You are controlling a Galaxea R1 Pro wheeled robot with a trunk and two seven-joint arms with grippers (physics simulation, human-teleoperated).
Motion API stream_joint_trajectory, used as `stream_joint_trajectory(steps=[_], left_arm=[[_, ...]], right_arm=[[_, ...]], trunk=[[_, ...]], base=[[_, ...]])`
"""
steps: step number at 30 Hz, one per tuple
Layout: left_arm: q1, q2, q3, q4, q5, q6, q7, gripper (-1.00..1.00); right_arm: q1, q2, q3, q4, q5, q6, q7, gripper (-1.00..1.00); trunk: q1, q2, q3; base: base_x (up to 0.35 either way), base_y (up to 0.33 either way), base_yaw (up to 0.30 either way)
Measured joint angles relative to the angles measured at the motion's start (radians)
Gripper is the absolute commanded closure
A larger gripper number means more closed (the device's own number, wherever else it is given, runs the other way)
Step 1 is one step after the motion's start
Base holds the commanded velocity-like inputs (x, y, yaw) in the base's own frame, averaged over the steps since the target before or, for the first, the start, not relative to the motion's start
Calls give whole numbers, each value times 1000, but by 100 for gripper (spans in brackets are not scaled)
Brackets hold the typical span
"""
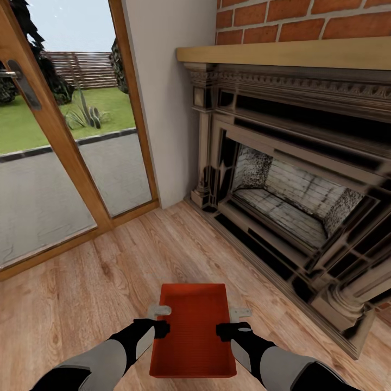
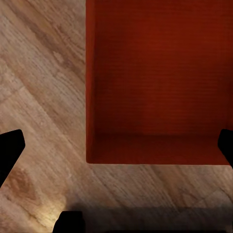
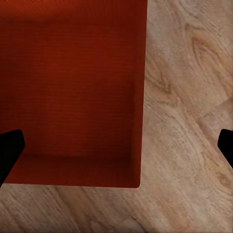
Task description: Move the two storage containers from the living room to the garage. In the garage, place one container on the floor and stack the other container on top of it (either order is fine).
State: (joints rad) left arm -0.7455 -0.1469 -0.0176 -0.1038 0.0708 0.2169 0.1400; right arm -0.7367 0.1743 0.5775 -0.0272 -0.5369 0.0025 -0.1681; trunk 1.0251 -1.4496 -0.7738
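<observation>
One orange-red storage container (image 1: 193, 331) lies on the living room's light wood plank floor (image 1: 92, 282), just in front of me. Its ribbed inner base (image 2: 160, 73) is bare. My left gripper (image 1: 161, 320) hangs at the container's left wall and my right gripper (image 1: 238, 320) at its right wall. In the left wrist view the left gripper (image 2: 116, 148) is open, with one black fingertip (image 2: 9, 150) over the floor and the other over the bin. The right gripper (image 3: 116, 148) is open too, straddling the container's wall (image 3: 138, 97) near a corner. Neither holds anything.
A dark fireplace (image 1: 288, 201) with a wooden mantel and brick above runs along the right, its base close to the container. A wood-framed glass door (image 1: 49, 179) stands at the left, and a beige wall (image 1: 163, 108) lies between them.
</observation>
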Motion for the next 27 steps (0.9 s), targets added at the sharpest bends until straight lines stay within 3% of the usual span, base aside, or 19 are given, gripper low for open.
stream_joint_trajectory(steps=[15, 27], left_arm=[[0, -5, 0, -3, -2, 11, 15, -100], [0, -3, 0, -3, -2, 10, 13, -100]], right_arm=[[1, 0, 2, 0, 0, 8, 2, -100], [1, 0, 2, -1, 2, 6, 2, -100]], trunk=[[0, 0, 0], [38, -70, -31]], base=[[0, 0, 0], [0, 0, 0]])
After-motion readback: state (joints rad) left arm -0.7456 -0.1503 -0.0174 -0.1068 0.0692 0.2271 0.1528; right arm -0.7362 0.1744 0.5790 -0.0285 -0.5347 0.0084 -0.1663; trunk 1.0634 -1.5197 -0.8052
